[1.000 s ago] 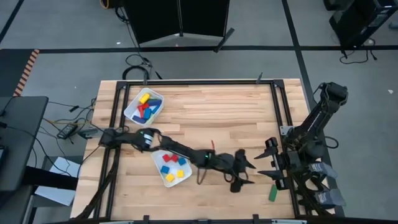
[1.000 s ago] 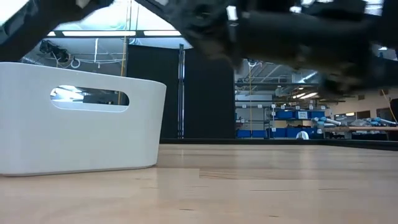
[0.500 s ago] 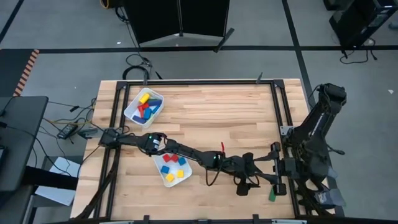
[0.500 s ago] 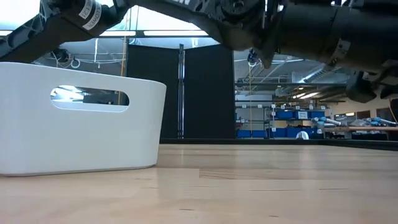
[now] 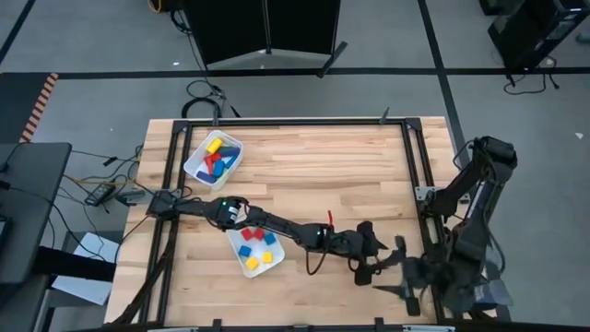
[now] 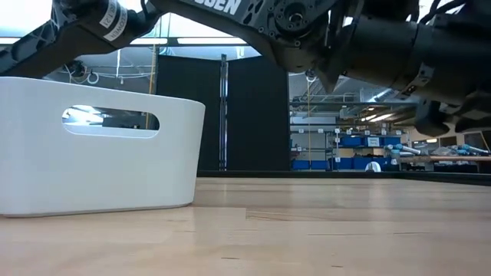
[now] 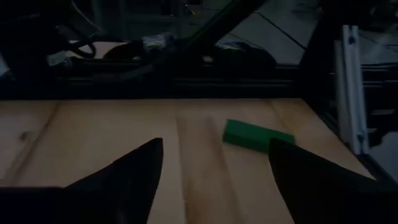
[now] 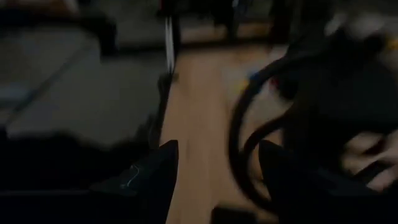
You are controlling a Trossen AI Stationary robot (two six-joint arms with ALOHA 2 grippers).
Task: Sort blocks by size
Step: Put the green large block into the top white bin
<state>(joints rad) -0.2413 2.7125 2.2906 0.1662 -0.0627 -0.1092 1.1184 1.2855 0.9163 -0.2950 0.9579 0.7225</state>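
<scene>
One green bar block (image 7: pixel 258 135) lies flat on the table near its right near corner, just ahead of my left gripper (image 7: pixel 214 168). That gripper is open and empty, reaching low across the table (image 5: pixel 373 265). My right gripper (image 5: pixel 396 279) is open and empty beside it, at the table's right near edge, and it covers the green block in the high view. Longer blocks lie in the far left white tray (image 5: pixel 213 157). Small cubes lie in the near white tray (image 5: pixel 253 247).
A black frame rail (image 5: pixel 419 184) runs along the table's right edge, close to both grippers. The left arm (image 5: pixel 277 226) stretches low over the near tray. A white tray (image 6: pixel 100 146) fills the left of the low view. Bare wood lies at centre and far right.
My right gripper has swung toward the table's near edge, from beside the right rail to over the spot where the green block lies. My left gripper has moved a little toward the table's right edge. The blocks have stayed where they were.
</scene>
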